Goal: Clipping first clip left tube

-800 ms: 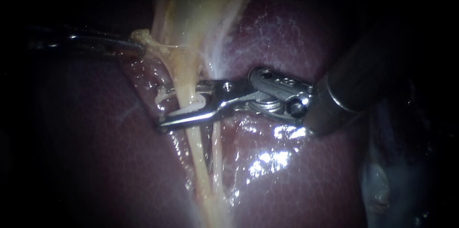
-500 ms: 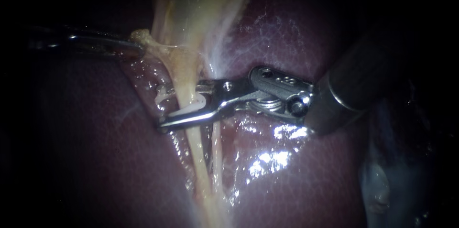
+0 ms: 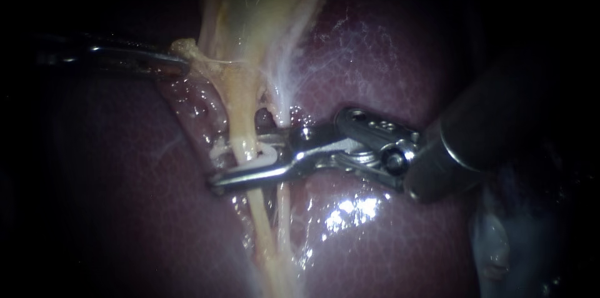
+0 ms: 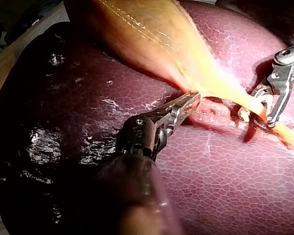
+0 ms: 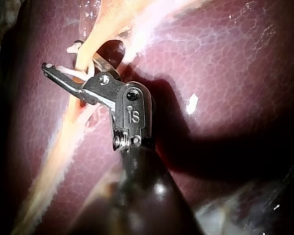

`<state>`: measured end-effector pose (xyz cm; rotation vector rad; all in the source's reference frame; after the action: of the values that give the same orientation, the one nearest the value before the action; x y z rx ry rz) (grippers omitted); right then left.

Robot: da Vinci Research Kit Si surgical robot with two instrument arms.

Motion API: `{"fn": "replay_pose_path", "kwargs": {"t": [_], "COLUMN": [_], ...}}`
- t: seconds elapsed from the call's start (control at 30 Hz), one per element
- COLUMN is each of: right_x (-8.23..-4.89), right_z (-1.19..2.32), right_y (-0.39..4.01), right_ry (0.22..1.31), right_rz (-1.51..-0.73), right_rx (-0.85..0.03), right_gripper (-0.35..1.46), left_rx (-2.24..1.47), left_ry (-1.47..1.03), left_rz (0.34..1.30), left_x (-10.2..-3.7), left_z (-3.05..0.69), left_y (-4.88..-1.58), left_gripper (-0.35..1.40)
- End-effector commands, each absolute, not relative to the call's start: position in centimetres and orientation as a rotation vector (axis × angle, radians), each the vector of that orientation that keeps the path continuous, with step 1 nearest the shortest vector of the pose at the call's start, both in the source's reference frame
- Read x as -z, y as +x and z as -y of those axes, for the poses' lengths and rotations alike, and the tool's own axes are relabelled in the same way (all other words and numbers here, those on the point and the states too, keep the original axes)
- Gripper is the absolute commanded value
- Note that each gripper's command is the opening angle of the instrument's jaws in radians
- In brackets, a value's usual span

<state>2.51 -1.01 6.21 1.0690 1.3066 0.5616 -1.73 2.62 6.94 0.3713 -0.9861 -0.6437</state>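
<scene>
The left tube (image 3: 245,126) is a pale yellow strand running down from the gallbladder (image 3: 262,4) over the liver (image 3: 387,242). A thinner right tube (image 3: 283,207) lies beside it. My right instrument (image 3: 224,163) comes in from the right with a white clip (image 3: 259,155) in its jaws. The clip wraps around the left tube, and the far jaw is partly hidden behind that tube. The right wrist view shows the same clip (image 5: 68,73) and jaws (image 5: 69,59) astride the tube (image 5: 85,56). My left instrument (image 3: 181,64) is shut on yellowish tissue at the gallbladder's base and holds it to the left; its jaws (image 4: 194,98) also show in the left wrist view.
Wet, dark red liver surface surrounds the tubes, with bright glare (image 3: 350,207) just below my right instrument's wrist. A thin whitish membrane (image 3: 290,79) fans out above the right tube. In the left wrist view my right instrument (image 4: 271,105) sits just beyond the left one's tip.
My right instrument has slid a little down the left tube and slightly right. Its jaws are still open about as wide around the clip. My left instrument has not moved.
</scene>
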Motion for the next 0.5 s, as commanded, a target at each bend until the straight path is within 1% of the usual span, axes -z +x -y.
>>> {"fn": "replay_pose_path", "kwargs": {"t": [0.03, 0.27, 0.5], "right_x": [-6.21, -6.15, -6.14], "right_z": [1.05, 1.29, 1.40], "right_y": [2.50, 2.51, 2.57], "right_ry": [1.090, 1.180, 1.277], "right_rz": [-1.299, -1.268, -1.295], "right_rx": [-0.558, -0.522, -0.510], "right_gripper": [0.47, 0.45, 0.43], "left_rx": [0.644, 0.644, 0.644], "left_ry": [0.371, 0.371, 0.372], "left_rz": [0.986, 0.986, 0.986], "left_x": [-6.94, -6.94, -6.94], "left_z": [-2.62, -2.62, -2.62], "left_y": [-1.72, -1.72, -1.72], "left_gripper": [-0.35, -0.35, -0.35]}}
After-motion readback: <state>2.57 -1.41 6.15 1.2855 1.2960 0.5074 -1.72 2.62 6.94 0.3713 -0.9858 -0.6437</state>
